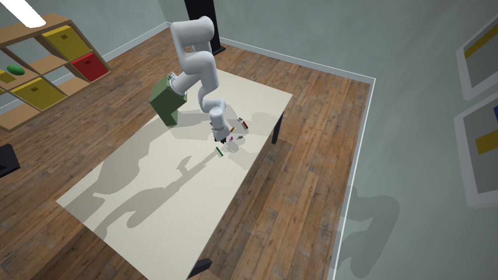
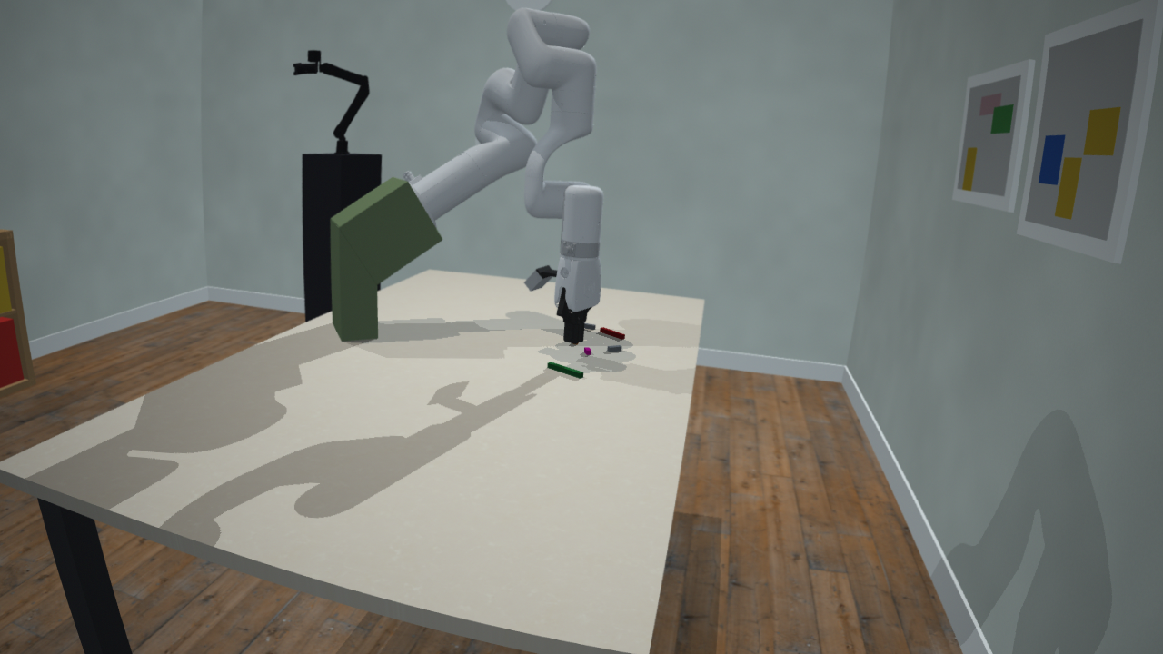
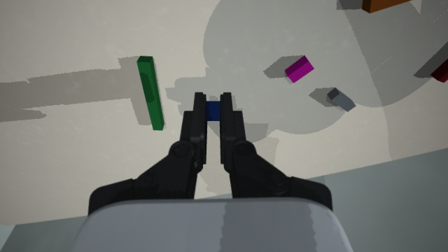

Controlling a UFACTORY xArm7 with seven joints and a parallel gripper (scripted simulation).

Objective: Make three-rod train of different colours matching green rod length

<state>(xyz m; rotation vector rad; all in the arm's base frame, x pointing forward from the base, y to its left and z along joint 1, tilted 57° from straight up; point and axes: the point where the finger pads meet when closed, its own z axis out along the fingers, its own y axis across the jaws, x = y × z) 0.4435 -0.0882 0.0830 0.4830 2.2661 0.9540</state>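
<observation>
My gripper (image 1: 220,140) (image 2: 573,341) (image 3: 213,108) is shut on the blue rod (image 3: 213,111) and holds it above the table, between the green rod and the magenta rod in the wrist view. The green rod (image 1: 219,151) (image 2: 565,370) (image 3: 151,94) lies flat. The magenta rod (image 1: 231,138) (image 2: 587,351) (image 3: 299,71) lies near one grey rod (image 1: 240,137) (image 2: 614,349) (image 3: 344,101), apart from it and turned differently. The orange rod (image 1: 232,129) (image 3: 385,4) is hidden in the exterior view. The red rod (image 1: 245,124) (image 2: 612,333) (image 3: 442,74) lies beside a second grey rod (image 1: 240,119) (image 2: 589,327).
The pale table (image 1: 167,223) (image 2: 488,520) carries the rods near one long edge. The green arm base (image 1: 167,100) (image 2: 355,284) stands on the table. The arm's shadow falls across the table top.
</observation>
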